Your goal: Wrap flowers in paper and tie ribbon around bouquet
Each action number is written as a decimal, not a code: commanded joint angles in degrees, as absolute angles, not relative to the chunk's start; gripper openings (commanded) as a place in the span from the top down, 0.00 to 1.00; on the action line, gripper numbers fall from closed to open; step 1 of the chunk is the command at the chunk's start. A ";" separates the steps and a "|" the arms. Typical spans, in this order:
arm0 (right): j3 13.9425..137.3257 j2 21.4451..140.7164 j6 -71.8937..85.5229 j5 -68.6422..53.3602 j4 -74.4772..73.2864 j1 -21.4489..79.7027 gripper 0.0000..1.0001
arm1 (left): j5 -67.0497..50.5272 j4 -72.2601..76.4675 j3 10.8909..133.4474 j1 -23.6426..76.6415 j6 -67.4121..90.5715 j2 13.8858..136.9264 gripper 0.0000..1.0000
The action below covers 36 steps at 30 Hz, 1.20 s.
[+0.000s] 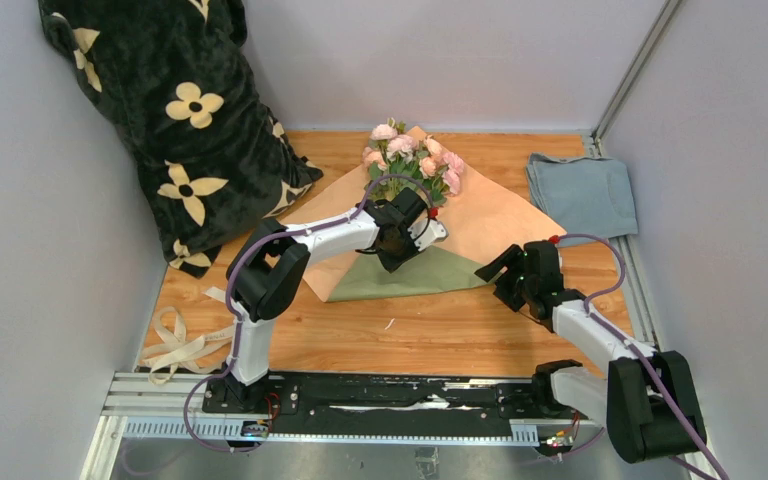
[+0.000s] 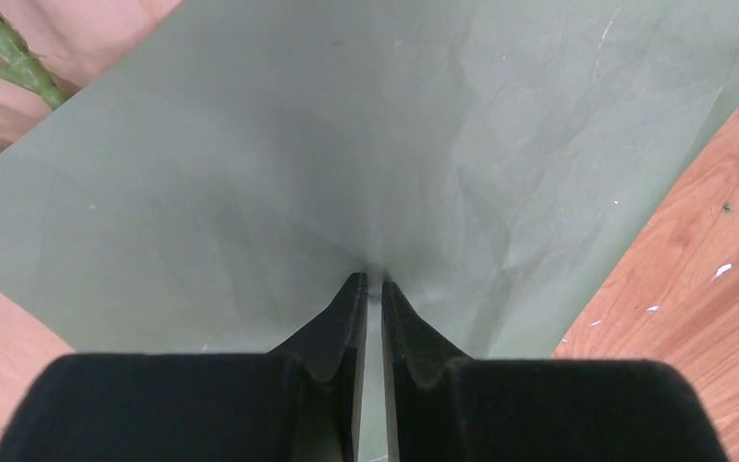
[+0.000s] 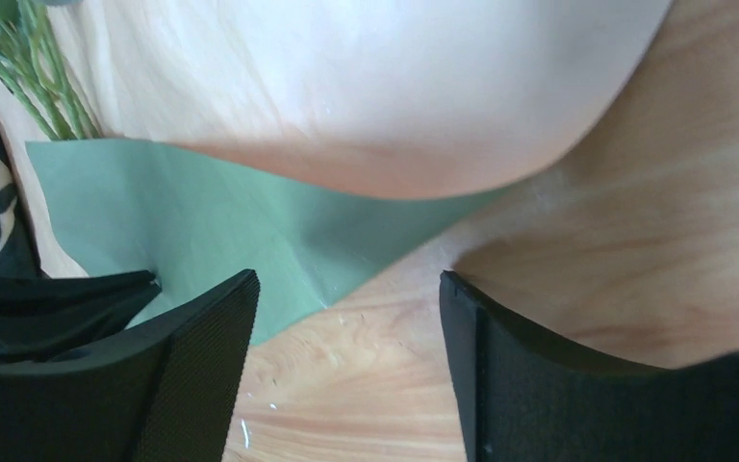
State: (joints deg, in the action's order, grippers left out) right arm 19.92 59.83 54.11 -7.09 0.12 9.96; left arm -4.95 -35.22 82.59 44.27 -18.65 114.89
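Note:
The paper lies peach face up on the table, its near corner folded over to show sage green. The flowers rest on its far part, pink blooms away from me. My left gripper is down on the green fold. In the left wrist view its jaws are pinched on the paper, and creases spread from the tips. My right gripper hangs open above bare wood beside the fold's right corner, with nothing between its fingers. The ribbon lies looped at the near left.
A black plush blanket with cream flower prints leans in the back left corner. A folded blue-grey cloth lies at the back right. Grey walls close in both sides, and the arms' mounting rail runs along the near edge.

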 commanded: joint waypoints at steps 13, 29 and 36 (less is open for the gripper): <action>23.22 65.85 46.04 2.15 1.30 9.81 1.00 | -3.94 -35.34 82.43 44.07 -20.19 116.22 0.86; 42.69 71.90 1.96 21.87 6.22 44.72 1.00 | -14.50 -35.00 84.42 38.41 -14.59 120.69 0.85; 43.43 80.58 5.82 3.99 16.77 46.28 1.00 | -26.15 -29.09 83.20 32.36 -8.52 117.91 0.77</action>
